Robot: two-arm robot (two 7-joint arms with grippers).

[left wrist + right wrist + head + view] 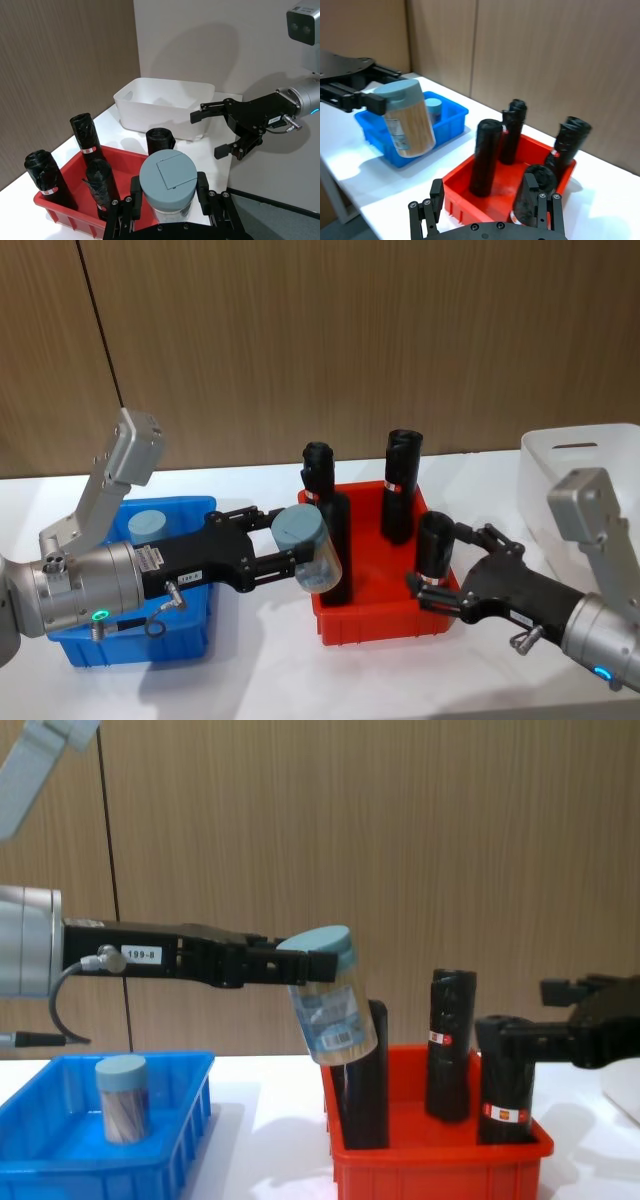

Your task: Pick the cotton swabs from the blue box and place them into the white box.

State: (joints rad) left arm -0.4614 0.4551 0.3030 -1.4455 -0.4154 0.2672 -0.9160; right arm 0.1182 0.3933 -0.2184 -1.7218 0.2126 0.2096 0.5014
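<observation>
Bright blue ribbed plastic box point(120, 648) at 9 o'clock on white bench point(260, 640): one clear plastic cylinder of cotton swabs with grey-blue lid point(150, 523) standing inside. Left jaws clamped on lid end of second such cylinder point(318, 562), held in air over left edge of red plastic bin point(380, 625); long axis near upright, base tipped toward 5 o'clock. Four upright black rolls point(403, 485) in red bin. Right jaws spread wide, empty, beside nearest roll. Plain white plastic box point(580, 445) at 3 o'clock from held cylinder, beyond red bin; right arm nearer.
</observation>
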